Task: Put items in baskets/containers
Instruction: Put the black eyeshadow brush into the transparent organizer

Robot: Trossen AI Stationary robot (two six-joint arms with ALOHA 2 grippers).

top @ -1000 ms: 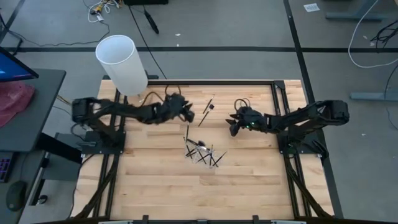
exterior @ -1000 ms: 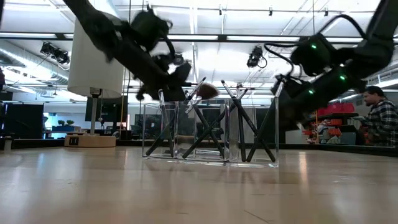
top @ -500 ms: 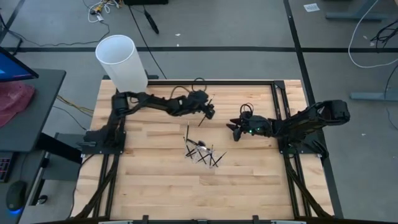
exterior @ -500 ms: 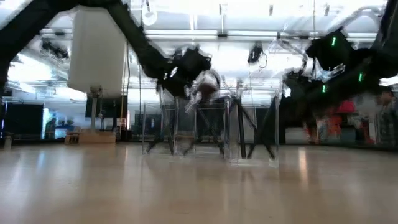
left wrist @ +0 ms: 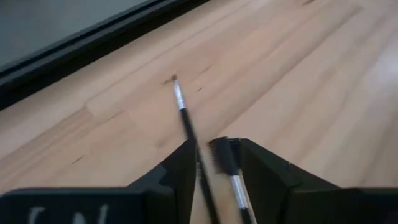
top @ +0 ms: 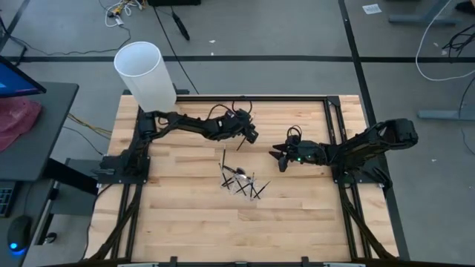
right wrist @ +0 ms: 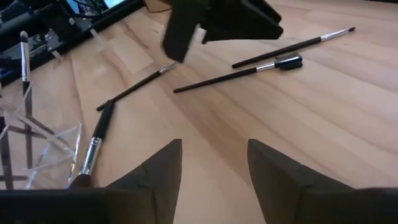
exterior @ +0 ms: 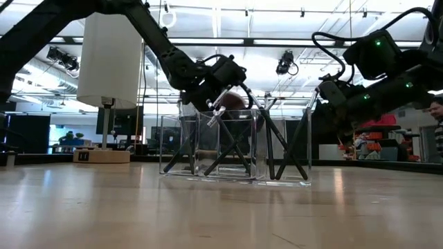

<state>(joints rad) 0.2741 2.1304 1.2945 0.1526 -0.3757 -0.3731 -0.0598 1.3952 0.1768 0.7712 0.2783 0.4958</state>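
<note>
Black, thin-handled makeup brushes are the concern. Two of them, a fine-tipped brush [left wrist: 186, 121] and a comb-headed brush [left wrist: 225, 158], lie flat and close together on the wooden table [top: 185, 215], just above the centre of the high view. The left gripper [top: 251, 135] is low over them, its jaws parted and straddling both handles with nothing clamped yet. A third loose brush [right wrist: 292, 46] lies just beside the pair.

Closing here would likely catch both handles at once. Pinched unevenly, one could slip out on the lift or swing loose and miss the container. The handles also lie flush on the wood, so fingertips that come down short would only push them along.

Below them, at the centre of the high view, the clear plastic holder [exterior: 164, 145] already has several brushes leaning crossed inside it. A new brush coming down may snag on those crossed handles and tip out. The holder looks light, so a nudge could shift it.

Right of centre, the right gripper [top: 276, 154] hovers near, jaws half open and empty. If both arms head for the holder, they risk bumping each other.
</note>
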